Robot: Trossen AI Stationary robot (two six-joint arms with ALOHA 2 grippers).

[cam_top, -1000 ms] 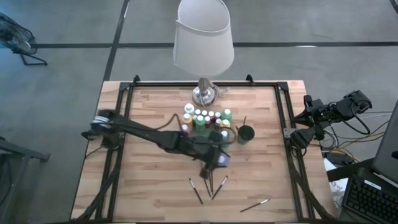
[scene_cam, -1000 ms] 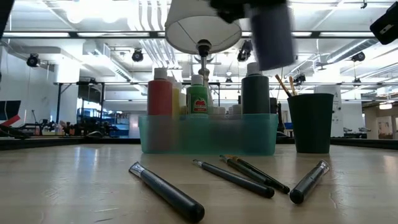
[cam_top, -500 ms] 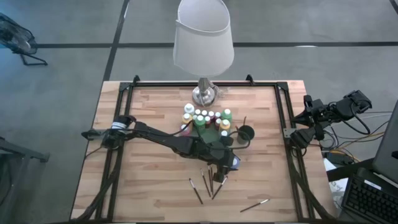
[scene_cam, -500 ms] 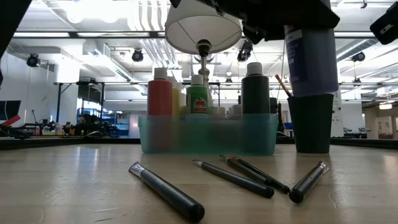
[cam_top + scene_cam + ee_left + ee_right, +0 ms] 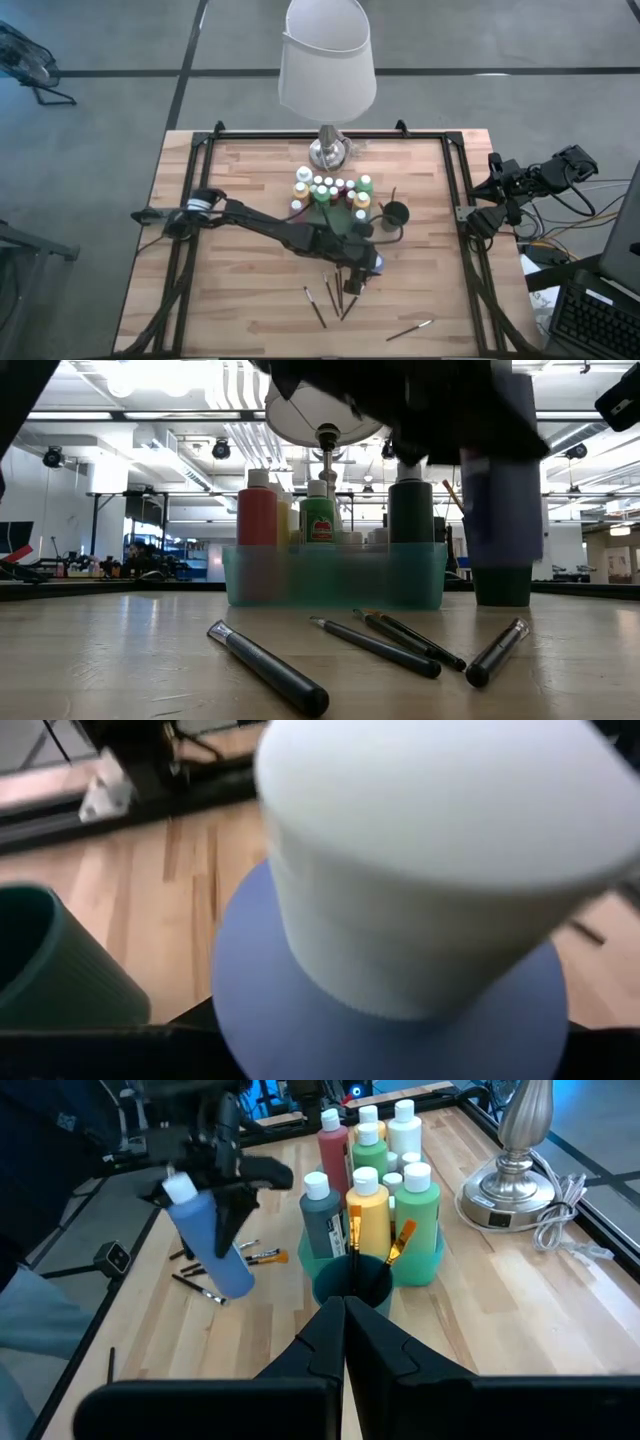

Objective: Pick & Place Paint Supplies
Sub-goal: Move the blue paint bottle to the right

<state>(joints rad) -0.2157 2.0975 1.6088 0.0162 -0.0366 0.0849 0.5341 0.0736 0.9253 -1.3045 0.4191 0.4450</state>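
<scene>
a wooden table (image 5: 240, 170) with a black frame stands on a grey floor, and the low view looks past it into a bright hall with ceiling ducts and lights. near the middle of the table's far edge stands a lamp (image 5: 327, 60) with a white shade and silver base, and just in front of it a teal tray (image 5: 335, 575) packed with white-capped paint bottles (image 5: 330, 190) in red, green, yellow and dark tones. a little apart from the tray on its right-edge side is a dark green cup (image 5: 396, 214) with two brush handles sticking out of it. the left gripper (image 5: 362, 262) reaches from the table's left edge across to the middle, in front of the cup, and its fingers are clamped around a blue paint bottle (image 5: 210, 1240), which hangs in the air, tilted, white cap up, above the wood. several loose paintbrushes (image 5: 340, 297) lie scattered on the boards toward the near edge, under and in front of that gripper, and one more paintbrush (image 5: 409, 329) lies apart nearer the near right corner. the right gripper (image 5: 343, 1316) waits off the table's right edge, its fingers pressed together with nothing between them.
</scene>
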